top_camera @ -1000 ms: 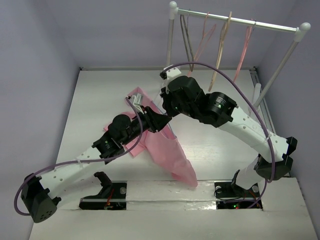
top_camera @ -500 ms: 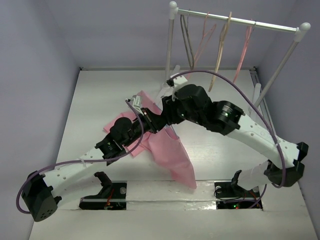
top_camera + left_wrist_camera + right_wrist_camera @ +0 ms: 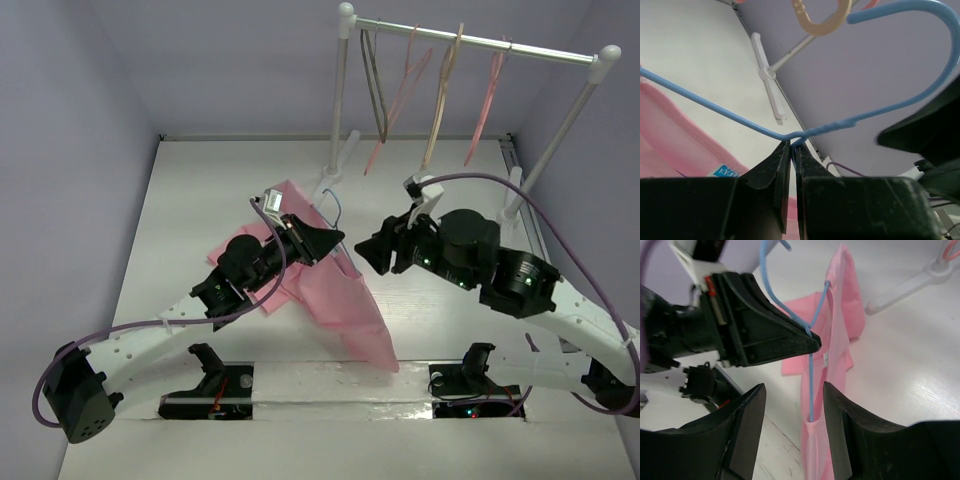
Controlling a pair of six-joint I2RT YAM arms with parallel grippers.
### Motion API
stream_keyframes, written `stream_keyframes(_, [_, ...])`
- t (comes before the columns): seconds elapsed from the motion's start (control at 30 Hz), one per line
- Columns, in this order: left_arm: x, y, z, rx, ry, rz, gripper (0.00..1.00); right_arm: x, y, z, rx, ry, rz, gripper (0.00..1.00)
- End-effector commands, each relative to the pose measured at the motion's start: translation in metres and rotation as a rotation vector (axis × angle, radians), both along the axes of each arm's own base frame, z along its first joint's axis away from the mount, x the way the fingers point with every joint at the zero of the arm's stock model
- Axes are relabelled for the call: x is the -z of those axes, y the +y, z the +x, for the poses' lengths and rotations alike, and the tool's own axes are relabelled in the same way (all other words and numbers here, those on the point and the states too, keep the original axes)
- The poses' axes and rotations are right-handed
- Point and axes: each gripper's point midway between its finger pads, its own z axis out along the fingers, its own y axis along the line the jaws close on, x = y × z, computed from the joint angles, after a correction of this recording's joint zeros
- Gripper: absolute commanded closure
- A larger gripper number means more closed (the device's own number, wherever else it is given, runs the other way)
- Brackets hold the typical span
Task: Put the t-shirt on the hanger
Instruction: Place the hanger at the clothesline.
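Compared with a second ago, the right gripper [image 3: 373,256] sits farther toward the right edge of the table [image 3: 200,190] and no longer crowds the left gripper [image 3: 328,239]. The left one is in much the same place, around the middle of the tabletop.

From above, the left gripper holds the hanger [image 3: 336,207] up off the surface. The t-shirt [image 3: 345,305] drapes from it in a long fold that runs toward the near edge, with more cloth bunched under the left arm. The right gripper is apart from the cloth. The rack [image 3: 470,40] stands at the far right corner.

At the left wrist, the fingers are clenched on the hanger [image 3: 840,124] at the twisted neck just under the hook. One wire arm slopes down into the t-shirt [image 3: 670,130], and the tag [image 3: 725,171] shows beside the finger.

At the right wrist, the right gripper [image 3: 795,390] is spread wide and grasps nothing. Beyond it, the hanger [image 3: 811,380] runs down from the left gripper [image 3: 812,342] into the t-shirt [image 3: 840,335], which seems threaded over the wire but hangs lopsided, most of its weight to one side.

The risks follow from that. The thin wire could swivel in the narrow pinch, the cloth could slide down the sloping arm and off, and the trailing end could drag on the table and pull the shirt loose if the hanger is lifted or swung quickly.
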Motion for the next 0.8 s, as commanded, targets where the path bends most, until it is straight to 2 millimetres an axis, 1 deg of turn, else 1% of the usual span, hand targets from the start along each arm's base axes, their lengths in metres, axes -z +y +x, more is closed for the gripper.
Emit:
stream_keyframes(0.0, [-0.065, -0.004, -0.016, 0.08, -0.113, -0.164, 1.0, 0.03, 0.015, 0.001, -0.023, 0.045, -0.023, 0.45])
stream_keyframes(0.07, [-0.069, -0.006, -0.021, 0.11, -0.12, -0.18, 1.0, 0.031, 0.019, -0.002, -0.036, 0.045, 0.008, 0.45])
stream_keyframes(0.13, [-0.074, -0.007, -0.026, 0.133, -0.121, -0.197, 1.0, 0.04, 0.02, -0.003, -0.042, 0.062, 0.004, 0.46])
stream_keyframes(0.23, [-0.078, -0.008, -0.031, 0.159, -0.125, -0.214, 1.0, 0.049, 0.024, -0.003, -0.046, 0.085, -0.004, 0.51])
stream_keyframes(0.33, [-0.08, -0.008, -0.034, 0.172, -0.128, -0.22, 1.0, 0.052, 0.026, -0.004, -0.048, 0.097, 0.004, 0.6])
stream_keyframes(0.37, [-0.079, -0.008, -0.034, 0.177, -0.127, -0.222, 1.0, 0.055, 0.028, -0.006, -0.054, 0.102, 0.008, 0.65])
stream_keyframes(0.43, [-0.079, -0.009, -0.035, 0.185, -0.128, -0.223, 1.0, 0.054, 0.026, -0.008, -0.047, 0.106, 0.03, 0.75])
stream_keyframes(0.47, [-0.079, -0.01, -0.036, 0.189, -0.127, -0.225, 1.0, 0.056, 0.025, -0.008, -0.046, 0.109, 0.034, 0.84])
stream_keyframes(0.53, [-0.079, -0.011, -0.036, 0.198, -0.128, -0.225, 1.0, 0.052, 0.022, -0.013, -0.046, 0.111, 0.059, 0.9])
stream_keyframes(0.57, [-0.078, -0.012, -0.036, 0.202, -0.129, -0.225, 1.0, 0.052, 0.02, -0.013, -0.04, 0.113, 0.064, 0.99])
stream_keyframes(0.6, [-0.077, -0.014, -0.038, 0.217, -0.132, -0.219, 1.0, 0.056, 0.017, -0.012, -0.024, 0.12, 0.061, 1.0])
stream_keyframes(0.63, [-0.078, -0.016, -0.038, 0.226, -0.134, -0.217, 0.9, 0.055, 0.014, -0.013, -0.012, 0.126, 0.067, 1.0])
stream_keyframes(0.7, [-0.08, -0.019, -0.04, 0.243, -0.148, -0.21, 0.75, 0.059, 0.005, -0.011, 0.026, 0.136, 0.05, 1.0])
stream_keyframes(0.73, [-0.078, -0.02, -0.04, 0.246, -0.149, -0.198, 0.62, 0.055, -0.001, -0.011, 0.044, 0.138, 0.063, 1.0])
stream_keyframes(0.77, [-0.08, -0.019, -0.04, 0.246, -0.157, -0.192, 0.57, 0.06, -0.008, -0.013, 0.059, 0.151, 0.042, 1.0])
